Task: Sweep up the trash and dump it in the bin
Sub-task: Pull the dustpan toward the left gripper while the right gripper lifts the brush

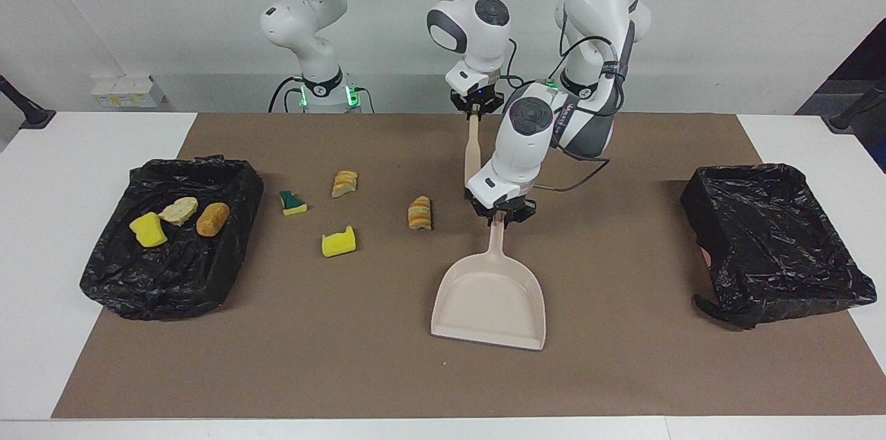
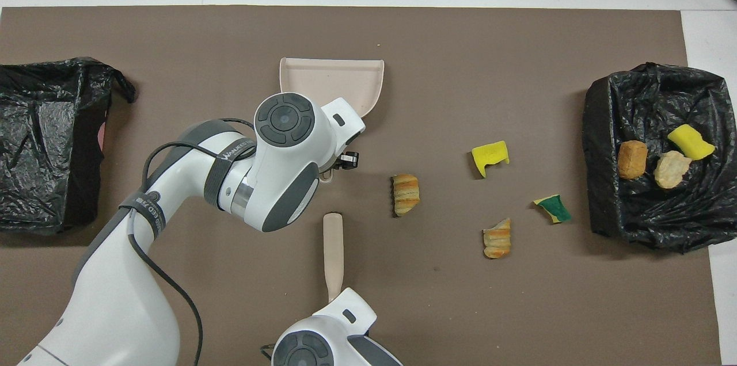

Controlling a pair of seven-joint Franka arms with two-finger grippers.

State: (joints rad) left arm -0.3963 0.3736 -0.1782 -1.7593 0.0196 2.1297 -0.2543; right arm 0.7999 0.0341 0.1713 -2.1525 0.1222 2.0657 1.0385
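we see the left gripper [image 1: 503,214] pinching the handle of the beige dustpan [image 1: 490,301], its fingers pressed in on the stem. the pan's open mouth faces away from the robots, and the pan sits near the middle of the brown mat [image 1: 623,357]. the right gripper [image 1: 475,108] is clamped on the end of the brush [image 1: 472,153], close to the robots; the brush points away from them toward the dustpan handle, and from overhead its tip [image 2: 333,228] lies just short of the left gripper.

four scraps of trash lie loose on the mat, toward the right arm's end: a striped bread chunk [image 1: 419,212] just beside the dustpan handle, a yellow sponge piece [image 1: 338,243] a little farther from the robots, a second bread chunk [image 1: 344,183] nearer to them, and a green-backed sponge bit [image 1: 293,203] closest to the bin.

three more scraps lie in the black-lined bin [image 1: 111,274] at the right arm's end: a yellow sponge [image 1: 147,229], a pale bread piece [image 1: 178,210] and a brown chunk [image 1: 212,218], side by side.

a second black-lined bin [image 1: 775,246] stands at the left arm's end, well apart from the dustpan.
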